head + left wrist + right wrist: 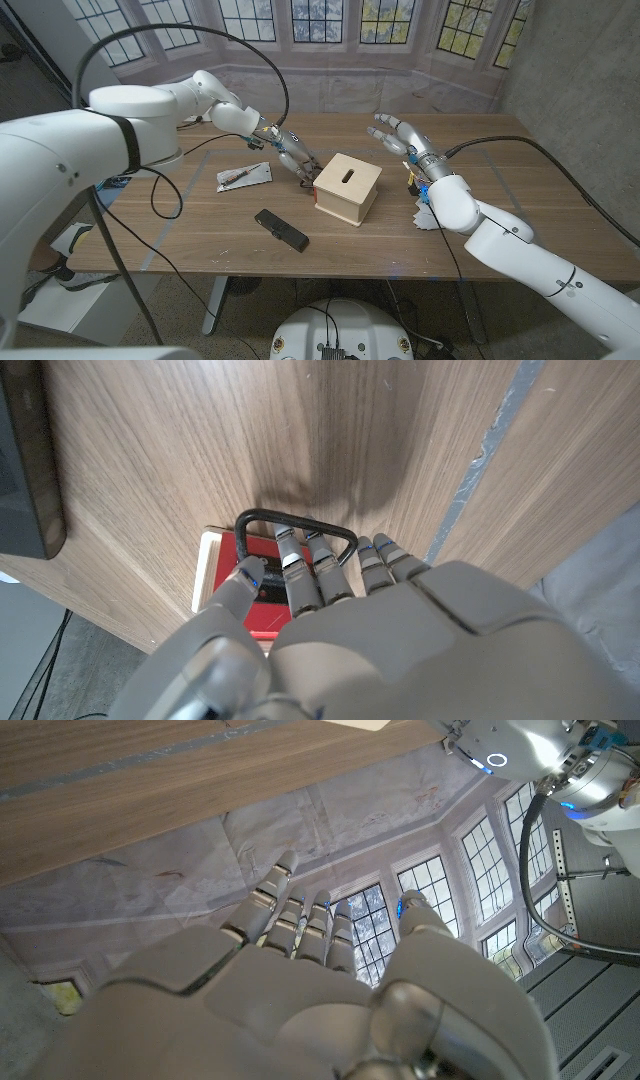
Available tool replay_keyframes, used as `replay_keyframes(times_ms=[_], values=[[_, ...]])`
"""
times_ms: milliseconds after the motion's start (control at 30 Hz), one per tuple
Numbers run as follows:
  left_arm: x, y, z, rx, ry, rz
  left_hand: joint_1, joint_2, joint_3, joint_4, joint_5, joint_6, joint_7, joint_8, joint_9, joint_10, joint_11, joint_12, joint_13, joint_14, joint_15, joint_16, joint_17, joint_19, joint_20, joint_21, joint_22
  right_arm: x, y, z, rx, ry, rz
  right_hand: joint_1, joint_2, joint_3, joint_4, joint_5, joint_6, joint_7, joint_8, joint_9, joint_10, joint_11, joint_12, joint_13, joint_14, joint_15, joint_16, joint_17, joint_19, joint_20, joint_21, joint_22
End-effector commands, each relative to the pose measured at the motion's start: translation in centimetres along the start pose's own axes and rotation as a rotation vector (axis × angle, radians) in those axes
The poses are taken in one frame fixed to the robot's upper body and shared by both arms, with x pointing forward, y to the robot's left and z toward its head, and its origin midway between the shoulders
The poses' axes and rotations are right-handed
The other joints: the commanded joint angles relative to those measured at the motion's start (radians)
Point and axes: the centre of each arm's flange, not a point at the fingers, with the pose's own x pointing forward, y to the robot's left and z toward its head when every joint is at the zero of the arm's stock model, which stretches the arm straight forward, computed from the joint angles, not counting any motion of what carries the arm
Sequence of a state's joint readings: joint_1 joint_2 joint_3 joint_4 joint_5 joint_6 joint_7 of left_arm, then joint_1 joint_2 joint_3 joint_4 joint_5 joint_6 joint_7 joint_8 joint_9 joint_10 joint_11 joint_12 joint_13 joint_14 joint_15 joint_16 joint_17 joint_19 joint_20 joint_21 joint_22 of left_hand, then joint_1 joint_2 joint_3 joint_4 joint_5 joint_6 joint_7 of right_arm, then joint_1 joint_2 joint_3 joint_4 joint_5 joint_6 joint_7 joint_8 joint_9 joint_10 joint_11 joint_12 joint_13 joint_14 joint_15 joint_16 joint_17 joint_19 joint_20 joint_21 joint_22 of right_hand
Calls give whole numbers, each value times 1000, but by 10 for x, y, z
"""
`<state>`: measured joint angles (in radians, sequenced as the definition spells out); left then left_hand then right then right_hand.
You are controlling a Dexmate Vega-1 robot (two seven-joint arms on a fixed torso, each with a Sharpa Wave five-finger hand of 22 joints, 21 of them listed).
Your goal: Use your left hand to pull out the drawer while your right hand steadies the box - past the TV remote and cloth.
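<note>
Hooking into the black loop handle (296,525), the left hand (291,152) is sitting right at the box's (348,186) left face, and that is the whole story of the coming pull. In the left wrist view its fingers (300,575) are threading through the handle, curled around the bar, with the red drawer front (262,592) showing just behind them; the drawer is looking barely out, if at all. So the left hand is hooked through the handle, not closed on it.

The wooden box is standing near the middle of the table (180,240), slot on top, turned slightly so the handle side is facing the robot's left. The pull, I judge, is going to run leftward along the table, away from the box and toward the clear stretch between the white cloth (245,175) and the black TV remote (281,229). The cloth is lying just beside the left hand on the far side, the remote nearer the table's front edge.

Now the right hand (403,137) is hovering above and beyond the box's right side, fingers spread, holding nothing and touching nothing. It is the nearer hand to the box's free side, but it is not yet bracing it. Without that, I reckon the box is liable to slide along with the drawer.
</note>
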<state>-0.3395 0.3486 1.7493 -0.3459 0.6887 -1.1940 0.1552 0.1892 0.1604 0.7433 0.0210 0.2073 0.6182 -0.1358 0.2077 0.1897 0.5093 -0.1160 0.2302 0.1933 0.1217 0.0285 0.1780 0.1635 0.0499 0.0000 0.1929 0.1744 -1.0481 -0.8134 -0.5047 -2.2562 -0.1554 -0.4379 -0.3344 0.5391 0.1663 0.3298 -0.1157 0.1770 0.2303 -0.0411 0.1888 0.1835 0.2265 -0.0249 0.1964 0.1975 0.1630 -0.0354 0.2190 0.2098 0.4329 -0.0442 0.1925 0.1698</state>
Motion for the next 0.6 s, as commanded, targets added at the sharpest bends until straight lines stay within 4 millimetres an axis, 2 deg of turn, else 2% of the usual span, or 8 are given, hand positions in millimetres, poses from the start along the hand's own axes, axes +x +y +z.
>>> replay_keyframes(times_ms=[33,600], values=[[-6,-4,3,-4,-22,-7,-9,3,1,8,-3,5,2,-4,3,8,-3,-4,1,5,-1,3,-1,-2,-3,5,2,-6,9,11,-95,3,43,-7,-2,-6,-2,3,-1,-6,4,4,-1,-9,1,3,-5,-36,3,0,-10,-1,-1,2],[-18,-13,14,-29,-88,0,-14,2,1,10,-4,6,4,-7,4,14,1,-5,2,7,0,3,-1,-1,-2,6,2,-12,14,12,-134,-14,62,-10,-3,-9,-3,3,-1,-3,4,4,0,-6,2,3,-4,-33,2,-1,-10,5,-1,1]])
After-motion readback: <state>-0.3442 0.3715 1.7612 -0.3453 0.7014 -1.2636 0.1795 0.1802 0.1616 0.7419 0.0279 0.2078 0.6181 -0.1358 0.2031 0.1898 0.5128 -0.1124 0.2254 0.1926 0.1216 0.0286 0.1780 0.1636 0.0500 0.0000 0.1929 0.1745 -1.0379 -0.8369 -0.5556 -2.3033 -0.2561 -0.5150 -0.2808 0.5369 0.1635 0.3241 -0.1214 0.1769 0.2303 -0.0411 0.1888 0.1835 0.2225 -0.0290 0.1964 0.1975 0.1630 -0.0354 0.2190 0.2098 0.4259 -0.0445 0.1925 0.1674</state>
